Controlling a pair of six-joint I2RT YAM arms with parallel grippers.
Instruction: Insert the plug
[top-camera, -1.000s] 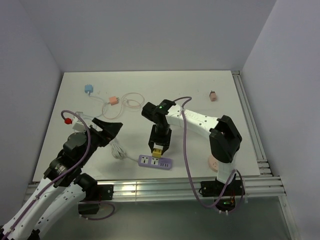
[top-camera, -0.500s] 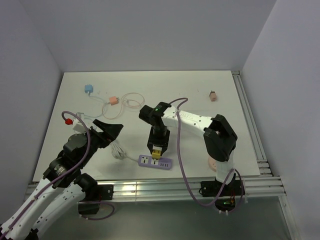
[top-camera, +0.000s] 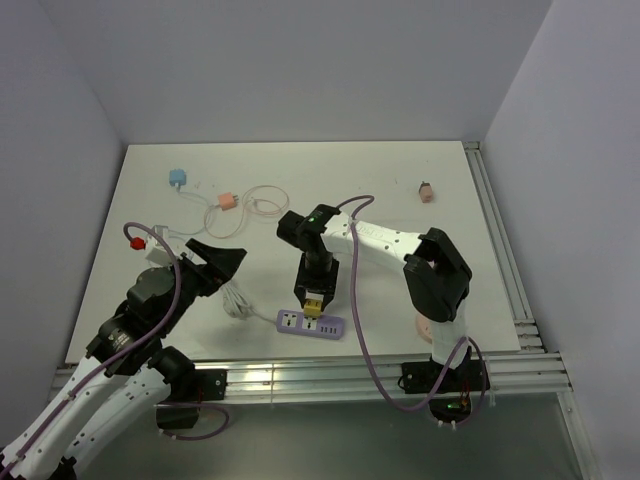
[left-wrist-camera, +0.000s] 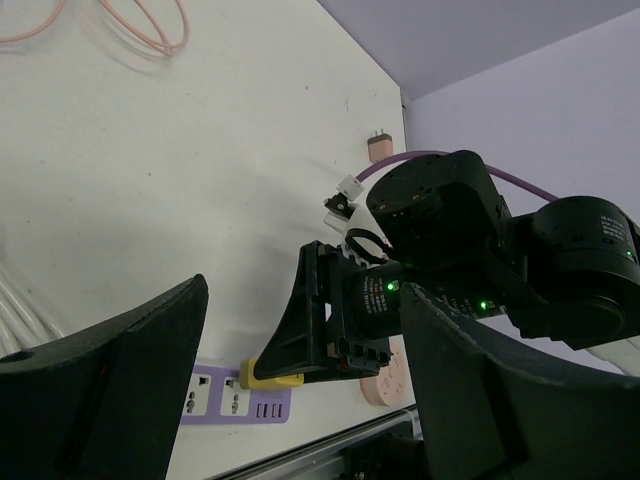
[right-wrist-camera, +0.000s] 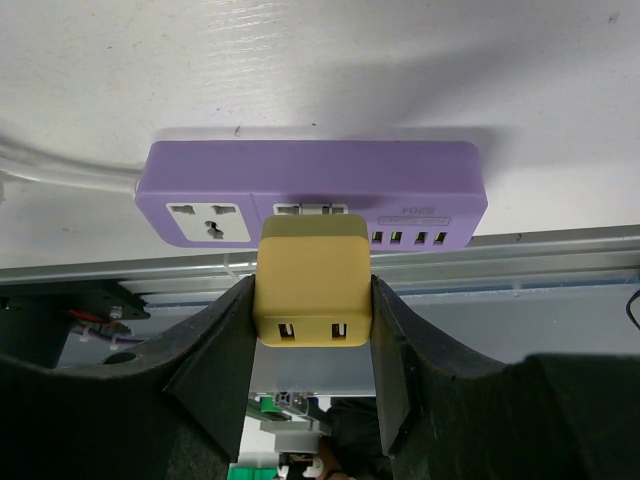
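Near the middle of the counter's near edge, the right gripper grasps a yellow plug, its two black fingers clenched on the plug's left and right sides. The block-shaped plug shows two small ports on the face turned toward the wrist camera. Its opposite end meets the purple power strip at the second socket from the left, beside a row of four small ports. The right wrist view does not show whether the prongs are fully seated.

The strip lies flat, parallel to the near edge and just inside it, with the right arm reaching down to it from above. A white cable leaves the strip's left end and loops toward the counter's left side.

The left gripper hangs over the counter's left half, toward the near edge, its jaws released and spread wide with nothing between them. Its wrist camera looks across at the right gripper and the strip.

Toward the far left corner lie a blue adapter and a peach adapter with a thin coiled cord. A small brown plug sits near the far right corner, and a pink disc lies near the near right corner.
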